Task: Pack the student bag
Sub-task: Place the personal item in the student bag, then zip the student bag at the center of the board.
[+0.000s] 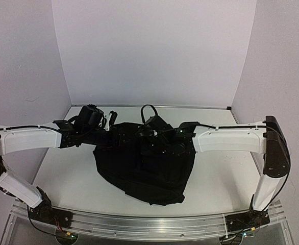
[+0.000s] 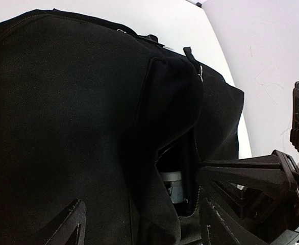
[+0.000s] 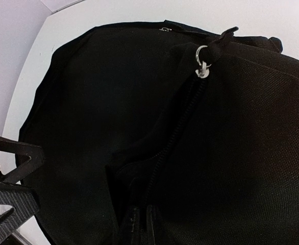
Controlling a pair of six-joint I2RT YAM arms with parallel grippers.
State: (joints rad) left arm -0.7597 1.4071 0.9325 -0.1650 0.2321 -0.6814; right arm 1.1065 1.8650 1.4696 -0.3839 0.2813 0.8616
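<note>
Pinching student bag [image 1: 139,163] at zipper seam [image 3: 175,132] with clenched right gripper [image 3: 141,224]; hovering left gripper [image 2: 144,222] released wide, mid-tabletop [image 1: 63,168]

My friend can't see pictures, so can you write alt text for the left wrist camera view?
A big soft black fabric backpack fills almost the whole view, with a gap in its fabric showing something grey inside. The left gripper holds its two black fingers wide apart at the bottom, and a white table shows behind.
</note>
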